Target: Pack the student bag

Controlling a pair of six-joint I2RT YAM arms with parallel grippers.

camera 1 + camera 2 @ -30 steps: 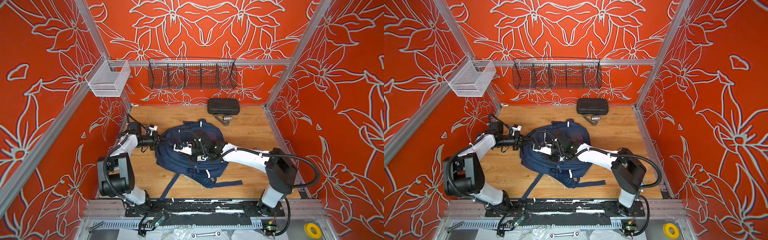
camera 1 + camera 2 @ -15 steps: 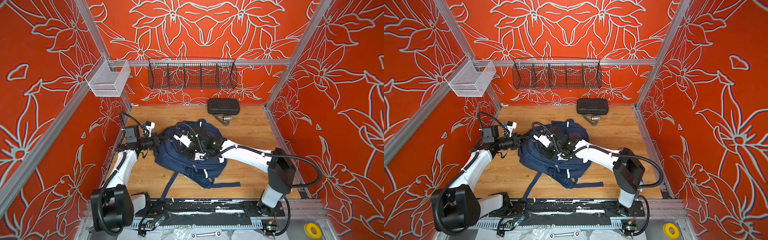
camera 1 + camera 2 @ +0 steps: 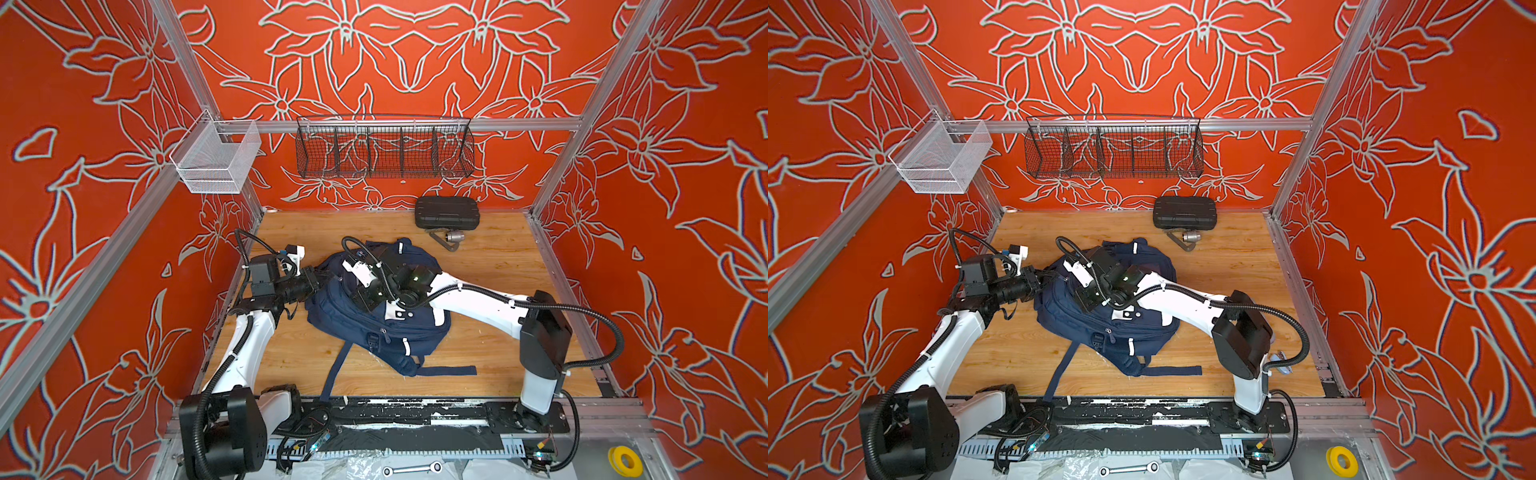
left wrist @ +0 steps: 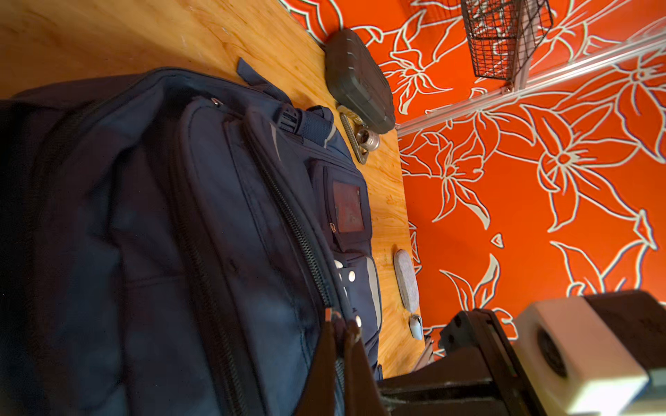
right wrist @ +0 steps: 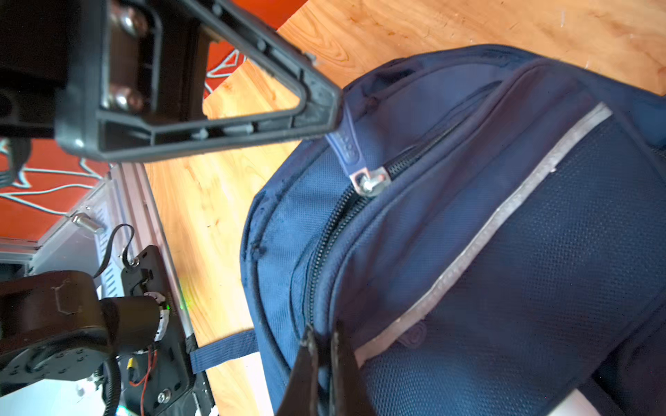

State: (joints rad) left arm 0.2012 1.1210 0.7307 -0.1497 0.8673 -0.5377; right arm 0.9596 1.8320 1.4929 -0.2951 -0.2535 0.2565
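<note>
Left forearm is held level and turned inward; the left gripper [image 3: 321, 276] is seen closed, its fingers [image 5: 317, 104] pinched on a zip tab [image 5: 344, 144]. The right arm is reached across the middle, with the right gripper [image 5: 322, 335] closed and angled downward.

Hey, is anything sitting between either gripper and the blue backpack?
Nothing visible. Both grippers are on the student bag. The left gripper is shut on the zipper pull at its edge, and the right gripper is shut against its fabric. The black case lies apart from the bag.
</note>
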